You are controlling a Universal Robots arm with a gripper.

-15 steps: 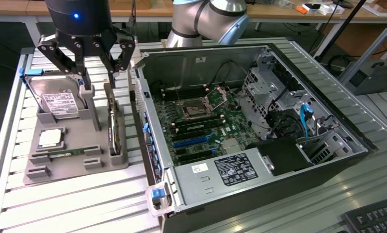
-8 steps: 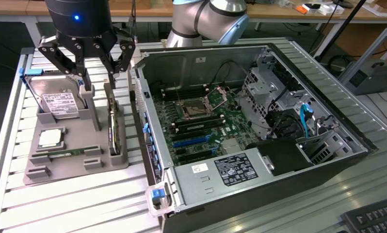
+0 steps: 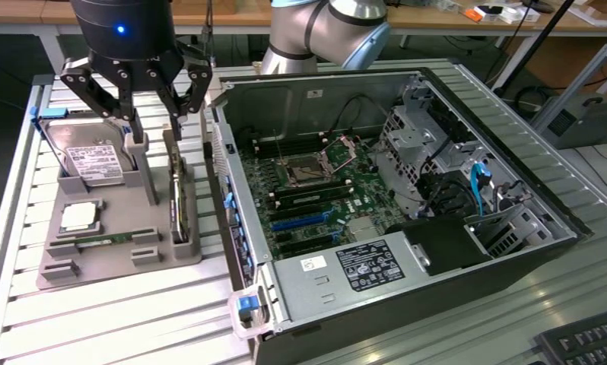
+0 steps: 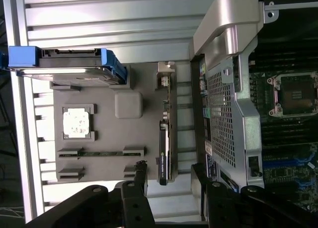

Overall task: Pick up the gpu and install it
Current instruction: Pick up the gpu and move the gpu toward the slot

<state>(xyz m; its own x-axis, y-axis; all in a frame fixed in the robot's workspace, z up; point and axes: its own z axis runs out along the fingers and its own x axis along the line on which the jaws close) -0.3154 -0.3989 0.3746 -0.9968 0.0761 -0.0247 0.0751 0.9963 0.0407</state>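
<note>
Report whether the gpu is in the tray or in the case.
In the tray: the gpu stands on edge in a slot of the grey tray, outside the open case, with nothing gripping it.

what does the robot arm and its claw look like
The claw has a glossy black cylindrical body with a small blue light and two black fingers built from open, bolted linkage bars. The arm is a silver-grey tube with a pale blue joint cap.
</note>
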